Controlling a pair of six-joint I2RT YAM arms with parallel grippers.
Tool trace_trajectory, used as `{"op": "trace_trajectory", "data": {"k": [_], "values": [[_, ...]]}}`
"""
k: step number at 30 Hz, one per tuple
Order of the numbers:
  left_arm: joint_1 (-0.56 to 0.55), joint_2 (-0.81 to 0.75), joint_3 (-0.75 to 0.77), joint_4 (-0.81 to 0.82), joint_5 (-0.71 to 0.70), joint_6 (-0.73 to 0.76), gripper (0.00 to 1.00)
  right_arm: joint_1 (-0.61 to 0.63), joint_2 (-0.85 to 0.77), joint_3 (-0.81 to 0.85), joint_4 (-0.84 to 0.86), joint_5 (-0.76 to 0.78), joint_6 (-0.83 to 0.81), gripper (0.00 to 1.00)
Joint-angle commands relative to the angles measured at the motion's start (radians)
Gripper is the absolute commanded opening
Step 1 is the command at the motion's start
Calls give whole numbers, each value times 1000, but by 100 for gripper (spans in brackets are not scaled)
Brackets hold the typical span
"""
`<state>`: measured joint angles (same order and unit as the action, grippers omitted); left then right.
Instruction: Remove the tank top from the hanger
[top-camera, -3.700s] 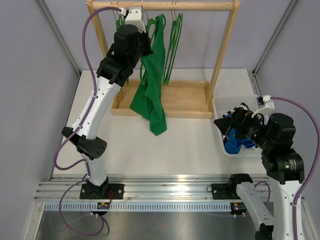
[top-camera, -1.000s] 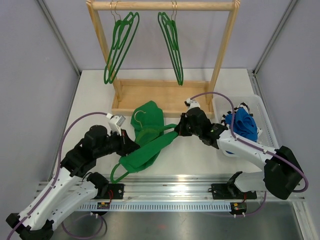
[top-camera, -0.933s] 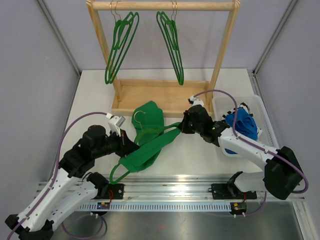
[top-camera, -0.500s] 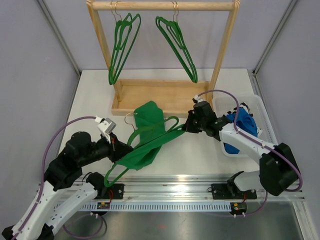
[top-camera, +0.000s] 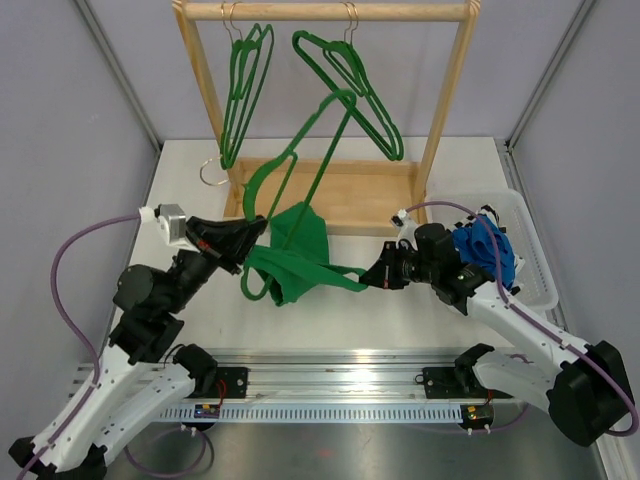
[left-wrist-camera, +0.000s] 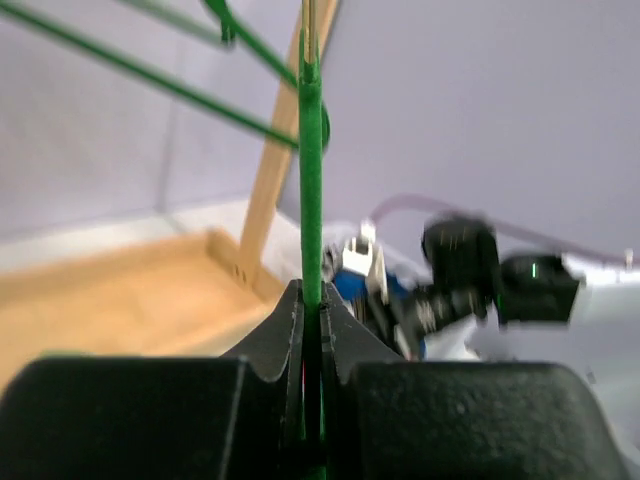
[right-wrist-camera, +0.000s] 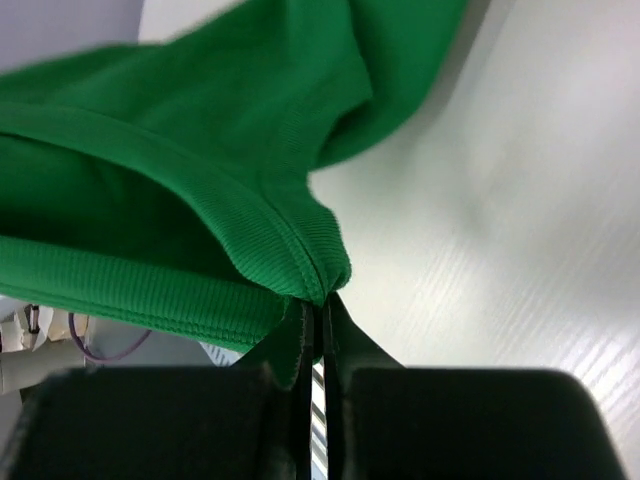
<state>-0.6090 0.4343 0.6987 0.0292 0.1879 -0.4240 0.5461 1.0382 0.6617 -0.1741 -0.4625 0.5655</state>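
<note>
- Currently your left gripper is clamped shut on the hanger, holding it off the table and tilted up towards 12 o'clock.
- Your right gripper pinches a hem of the top between closed jaws, at 3 o'clock of the cloth.
- The top sits bunched mid-table, just at 3 o'clock of the left gripper, with one strap stretched across to your right gripper.
- By my reading it is mostly off. Some cloth looks caught near the hanger's low end, so you have that last bit to draw clear.
</note>
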Motion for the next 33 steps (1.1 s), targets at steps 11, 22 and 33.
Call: {"op": "trace_trajectory", "data": {"k": [11,22,33], "values": [[-5,422,457,703,-286,209,0,-11,151,-165,-5,105,47,0],[-6,360,507,176,-246,214,0,-9,-234,-35,-217,151,11,0],[-37,376,662,-487,-393,228,0,129,-161,265,-381,133,-72,1]]}}
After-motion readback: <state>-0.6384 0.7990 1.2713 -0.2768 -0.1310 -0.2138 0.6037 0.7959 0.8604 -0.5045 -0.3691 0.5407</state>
